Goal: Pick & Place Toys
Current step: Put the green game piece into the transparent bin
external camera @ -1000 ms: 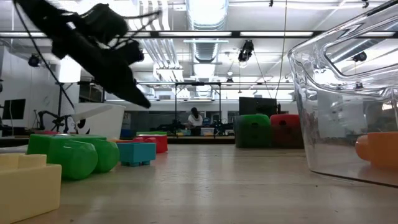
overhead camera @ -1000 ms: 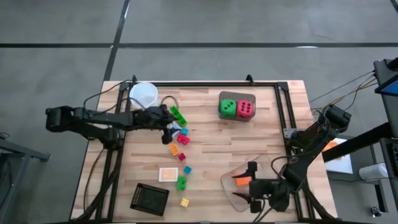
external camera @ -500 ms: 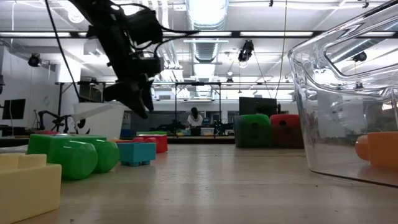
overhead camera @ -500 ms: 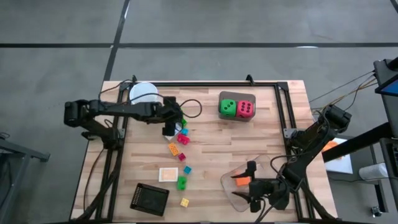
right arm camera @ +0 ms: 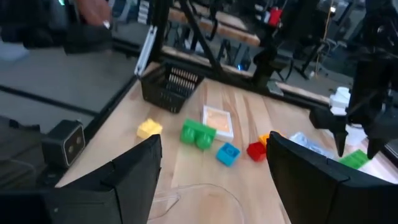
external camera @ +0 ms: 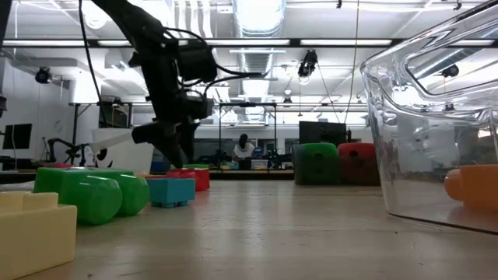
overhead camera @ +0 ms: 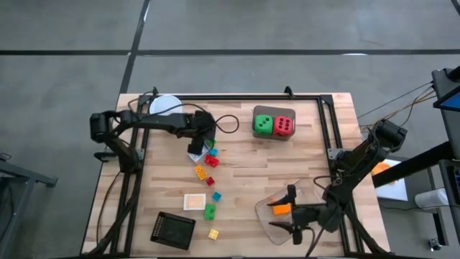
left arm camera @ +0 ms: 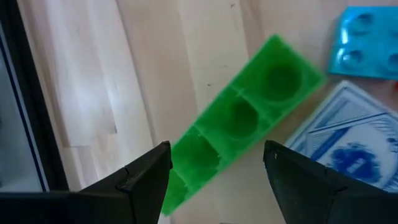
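Our left gripper (left arm camera: 214, 165) hangs open and empty right over the long green brick (left arm camera: 239, 121) on the surface near the white cup (overhead camera: 164, 105), its length running slantwise across the gap, while our right gripper (overhead camera: 287, 229), open, waits by the clear tray (overhead camera: 267, 208).

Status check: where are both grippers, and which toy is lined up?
Left gripper open above the long green brick, not gripping. Right gripper open, idle by the clear tray. Blue-patterned card lies beside the brick.
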Controlling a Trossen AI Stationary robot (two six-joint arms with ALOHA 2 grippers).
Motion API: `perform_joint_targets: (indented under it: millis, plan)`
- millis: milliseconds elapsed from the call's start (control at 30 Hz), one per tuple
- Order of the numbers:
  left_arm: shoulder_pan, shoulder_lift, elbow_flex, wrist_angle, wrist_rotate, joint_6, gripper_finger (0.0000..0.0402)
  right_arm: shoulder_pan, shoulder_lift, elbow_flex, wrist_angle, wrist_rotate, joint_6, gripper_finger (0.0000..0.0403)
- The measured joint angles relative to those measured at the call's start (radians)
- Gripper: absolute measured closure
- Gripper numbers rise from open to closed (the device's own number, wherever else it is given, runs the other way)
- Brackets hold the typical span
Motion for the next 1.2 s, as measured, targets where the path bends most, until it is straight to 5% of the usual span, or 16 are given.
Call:
perform_joint_targets:
  millis: [567, 1200]
  plan:
    - [0.070, 0.003, 0.022, -0.017, 0.132, 0.049, 0.0146, 0.000, -0.037, -0.080, 0.110, -0.022, -0.006, 0.0124]
    - [0.094, 0.109, 0.012, -0.006, 0.102, 0.039, 0.0146, -0.002, -0.037, -0.081, 0.119, -0.021, -0.006, 0.0124]
